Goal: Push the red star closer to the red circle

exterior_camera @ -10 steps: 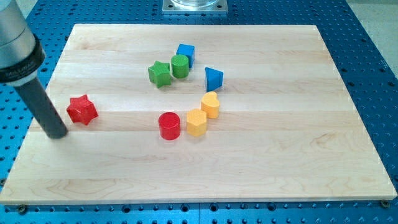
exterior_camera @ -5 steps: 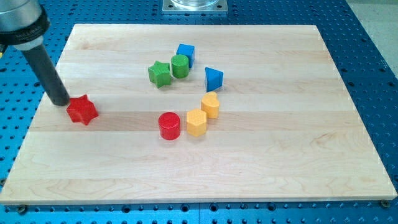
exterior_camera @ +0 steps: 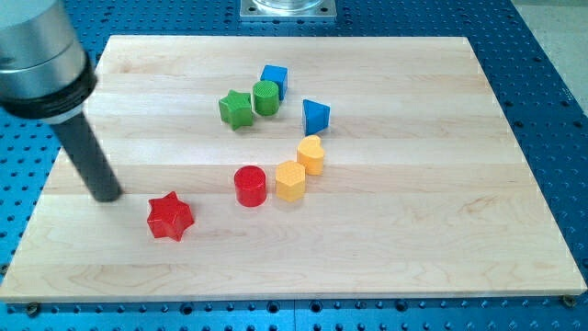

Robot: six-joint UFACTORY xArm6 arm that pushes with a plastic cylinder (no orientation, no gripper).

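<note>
One short gap separates my tip (exterior_camera: 107, 195) from the red star-shaped block (exterior_camera: 170, 217), placed left to drive it toward the red round block (exterior_camera: 250, 186) on the wooden desk (exterior_camera: 459, 230); no gripper exists.

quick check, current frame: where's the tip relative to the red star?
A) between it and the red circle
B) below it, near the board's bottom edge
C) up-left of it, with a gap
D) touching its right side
C: my tip sits toward the view's upper left of the red star with bare board between them, while the red circle lies off to the star's right.
</note>
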